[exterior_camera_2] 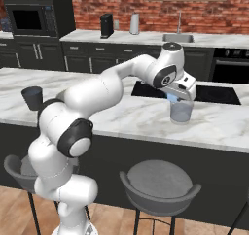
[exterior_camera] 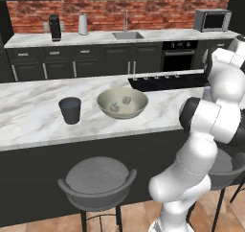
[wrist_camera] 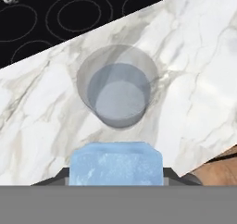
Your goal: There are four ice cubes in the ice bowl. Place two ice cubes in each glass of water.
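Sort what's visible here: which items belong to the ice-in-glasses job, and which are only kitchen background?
Job items:
- ice bowl with cubes left inside
- dark glass
- clear glass
- ice cube held in the gripper above the clear glass

Background:
- cooktop
- microwave
- sink
- stool

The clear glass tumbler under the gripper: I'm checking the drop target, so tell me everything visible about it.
The clear, pale-blue glass tumbler stands upright on the white marble counter, beside the black cooktop. Its thin see-through walls taper to a narrower round base, and it looks partly filled with water. Nothing but the counter touches it. The gripper hovers just above its rim, holding a pale-blue ice cube. No cube shows inside the glass.
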Motion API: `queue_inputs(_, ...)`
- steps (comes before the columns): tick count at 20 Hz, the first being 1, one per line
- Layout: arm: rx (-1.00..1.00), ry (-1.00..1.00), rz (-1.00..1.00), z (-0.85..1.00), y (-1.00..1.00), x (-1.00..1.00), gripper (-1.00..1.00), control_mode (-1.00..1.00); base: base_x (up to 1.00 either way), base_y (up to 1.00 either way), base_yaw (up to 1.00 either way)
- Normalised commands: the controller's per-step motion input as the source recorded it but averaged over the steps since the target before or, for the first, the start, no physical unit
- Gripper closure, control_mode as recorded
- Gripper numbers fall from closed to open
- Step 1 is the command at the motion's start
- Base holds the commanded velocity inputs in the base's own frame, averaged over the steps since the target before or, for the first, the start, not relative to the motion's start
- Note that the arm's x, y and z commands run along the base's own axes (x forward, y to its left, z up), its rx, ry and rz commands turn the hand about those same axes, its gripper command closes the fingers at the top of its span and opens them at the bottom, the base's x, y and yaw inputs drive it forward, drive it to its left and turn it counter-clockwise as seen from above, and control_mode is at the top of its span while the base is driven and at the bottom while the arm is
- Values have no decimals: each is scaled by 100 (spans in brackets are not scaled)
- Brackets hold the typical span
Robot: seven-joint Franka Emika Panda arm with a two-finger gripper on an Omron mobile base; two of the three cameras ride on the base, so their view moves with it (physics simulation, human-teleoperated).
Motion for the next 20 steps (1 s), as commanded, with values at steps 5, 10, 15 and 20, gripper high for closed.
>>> queue_inputs(5, 0, 4, 0, -12, -4, 23, 100, -100, 0, 0, 0)
queue_inputs(10, 5, -6, 0, -2, -17, 24, 100, -100, 0, 0, 0)
queue_inputs(15, 1, -2, 0, -14, -21, 13, 100, -100, 0, 0, 0)
queue_inputs(20, 0, 0, 0, -8, -3, 20, 100, -100, 0, 0, 0)
